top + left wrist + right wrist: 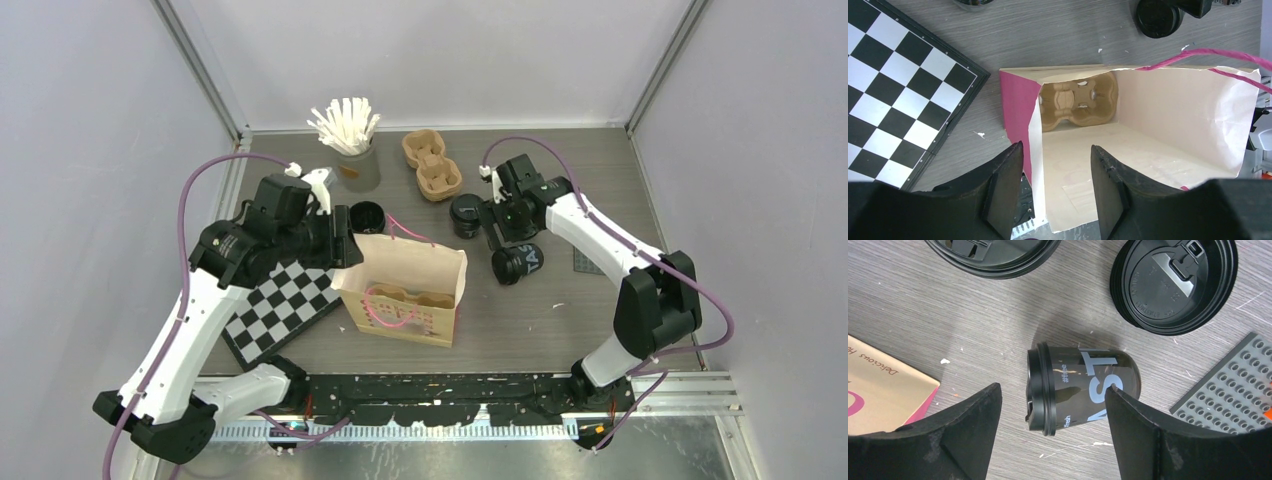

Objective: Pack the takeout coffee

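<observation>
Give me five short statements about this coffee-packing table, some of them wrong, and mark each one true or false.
1. The right gripper stands open on either side of a lidded black cup that lies on its side. True.
2. The paper bag has nothing in it. False: a brown pulp carrier sits at its bottom.
3. The left gripper is open at the bag's mouth. True.
4. The grey cup of white sticks has tipped over. False: it stands upright at the back of the table.
5. A second carrier lies on the table outside the bag. True.
</observation>
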Controlling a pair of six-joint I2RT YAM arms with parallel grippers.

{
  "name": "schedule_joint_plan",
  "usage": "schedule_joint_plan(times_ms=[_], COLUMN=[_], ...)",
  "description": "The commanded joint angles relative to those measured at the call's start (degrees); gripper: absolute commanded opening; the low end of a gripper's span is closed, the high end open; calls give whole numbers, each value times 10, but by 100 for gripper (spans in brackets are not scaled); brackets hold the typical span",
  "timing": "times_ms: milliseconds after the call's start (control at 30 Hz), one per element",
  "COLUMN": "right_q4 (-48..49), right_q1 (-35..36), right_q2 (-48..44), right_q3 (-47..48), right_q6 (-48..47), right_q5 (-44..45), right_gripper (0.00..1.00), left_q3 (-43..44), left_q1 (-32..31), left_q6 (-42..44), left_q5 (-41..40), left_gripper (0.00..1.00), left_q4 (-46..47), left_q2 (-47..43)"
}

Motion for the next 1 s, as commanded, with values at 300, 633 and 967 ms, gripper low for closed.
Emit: schedule_joint_plan(times_ms=[300,633,967], right_q4=[-47,-64,-70], right_q1=[85,112,119], right_q2=[-2,-20,-48], right_q3=[2,-41,-92], right_q6=[5,21,43], right_q5=[177,200,218], right_gripper=[69,65,48], left_q3=[4,4,7], left_q1=[-2,-2,-2], left_q6=[30,41,46], left_q5=[-9,-15,-14], left_gripper=[54,55,55], left_q4=[0,-7,-17], left_q2=[-12,-22,-27])
